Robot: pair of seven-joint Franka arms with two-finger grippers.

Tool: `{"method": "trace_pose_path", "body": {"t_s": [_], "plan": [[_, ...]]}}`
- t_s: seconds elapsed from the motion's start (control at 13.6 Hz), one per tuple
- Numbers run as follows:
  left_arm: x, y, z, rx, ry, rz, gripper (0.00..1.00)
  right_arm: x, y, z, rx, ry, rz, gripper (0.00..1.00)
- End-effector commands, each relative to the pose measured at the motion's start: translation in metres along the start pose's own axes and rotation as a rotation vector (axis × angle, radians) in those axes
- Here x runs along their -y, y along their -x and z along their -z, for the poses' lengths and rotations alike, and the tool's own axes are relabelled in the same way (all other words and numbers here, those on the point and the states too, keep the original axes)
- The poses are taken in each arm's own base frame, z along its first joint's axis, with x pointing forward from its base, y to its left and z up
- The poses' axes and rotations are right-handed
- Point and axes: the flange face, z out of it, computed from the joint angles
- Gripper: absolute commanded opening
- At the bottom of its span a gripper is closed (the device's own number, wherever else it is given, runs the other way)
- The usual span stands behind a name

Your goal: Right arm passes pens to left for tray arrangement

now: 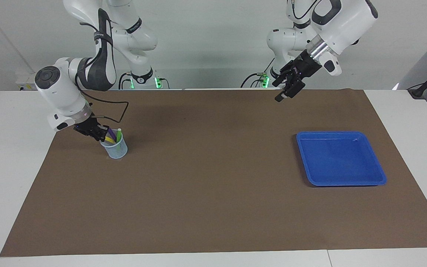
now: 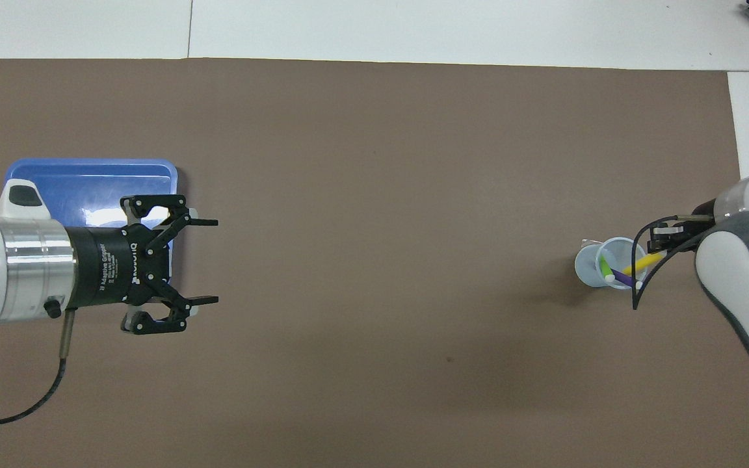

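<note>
A pale blue mesh cup (image 1: 117, 150) (image 2: 586, 268) stands toward the right arm's end of the mat and holds the pens. The yellow pen (image 1: 108, 139) (image 2: 645, 262) leans out over the rim, and my right gripper (image 1: 103, 135) (image 2: 659, 251) is shut on its upper end. The purple pen (image 1: 112, 134) (image 2: 621, 277) and the green pen (image 1: 119, 134) (image 2: 604, 266) rest in the cup. The blue tray (image 1: 347, 182) (image 2: 88, 164) lies toward the left arm's end with nothing in it. My left gripper (image 1: 285, 92) (image 2: 212, 260) hangs open in the air, over the mat beside the tray.
A brown mat (image 1: 213, 185) covers most of the white table (image 1: 6, 167). A black cable (image 1: 119, 111) loops from the right wrist above the cup. The left arm's body covers part of the tray in the overhead view.
</note>
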Motion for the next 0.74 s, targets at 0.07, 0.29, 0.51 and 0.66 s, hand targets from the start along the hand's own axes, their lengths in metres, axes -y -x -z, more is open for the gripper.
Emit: {"method": "trace_pose_path", "body": {"t_s": [0.07,0.29,0.51,0.66], "plan": [[0.031,0.006,-0.028,0.104,0.101,0.092,0.96,0.006,0.004,0.047,-0.001,-0.011,0.059,0.00],[0.042,0.015,-0.056,0.148,0.161,0.125,1.00,0.011,0.003,0.050,-0.014,-0.010,0.149,0.00],[0.050,0.018,-0.076,0.195,0.232,0.193,1.00,0.017,-0.001,0.076,-0.062,-0.041,0.147,0.00],[0.050,0.020,-0.081,0.208,0.237,0.209,1.00,0.026,0.001,0.092,-0.091,-0.117,0.131,0.00]]}}
